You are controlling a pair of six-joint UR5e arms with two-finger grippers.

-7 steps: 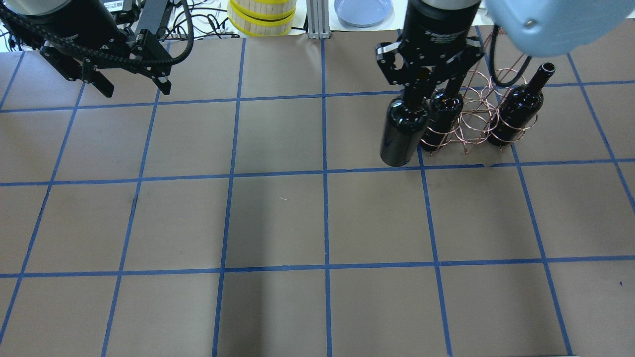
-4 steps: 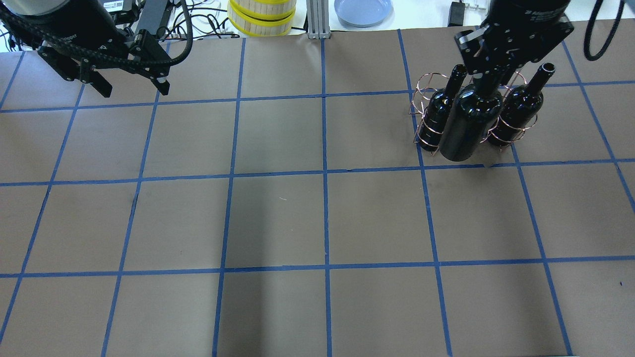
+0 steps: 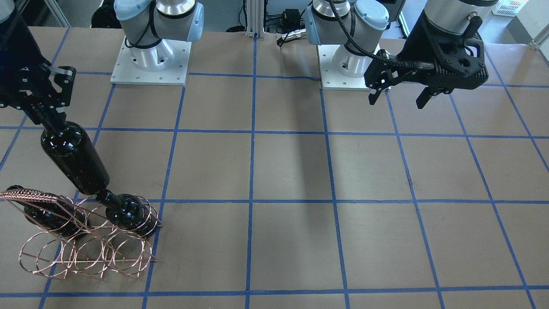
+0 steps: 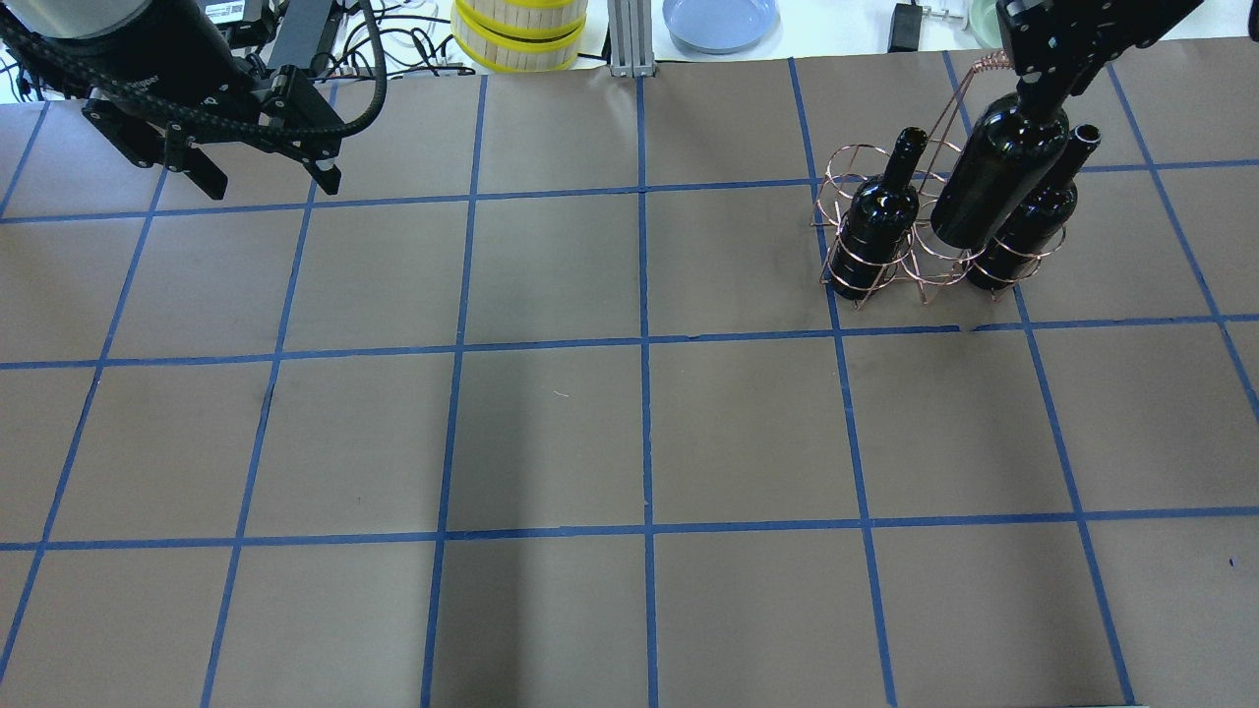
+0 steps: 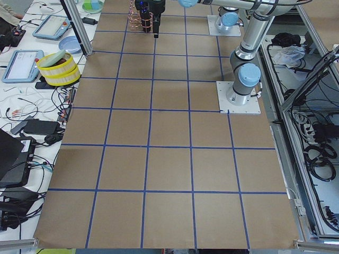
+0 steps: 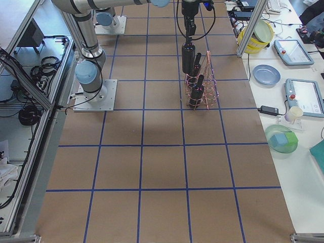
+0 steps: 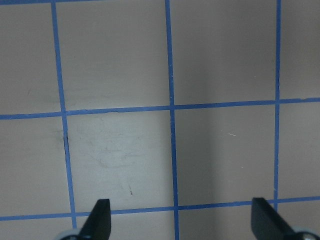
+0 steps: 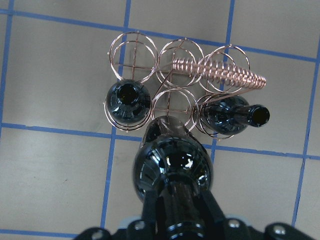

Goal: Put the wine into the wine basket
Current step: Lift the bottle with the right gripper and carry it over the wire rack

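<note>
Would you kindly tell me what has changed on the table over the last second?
The right pincer, shut on the wine throughout, carried it rightward in the overhead view, from beside the wine basket to over it. It now hangs between the two seated bottles, not yet in a hoop. The left pincer stayed open and parked. The basket and the seated bottles have not moved.

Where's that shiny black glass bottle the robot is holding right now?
In the overhead view, far right: the glossy black glass bottle hangs by its neck from the right gripper, over the copper wire basket, between two seated bottles.
</note>
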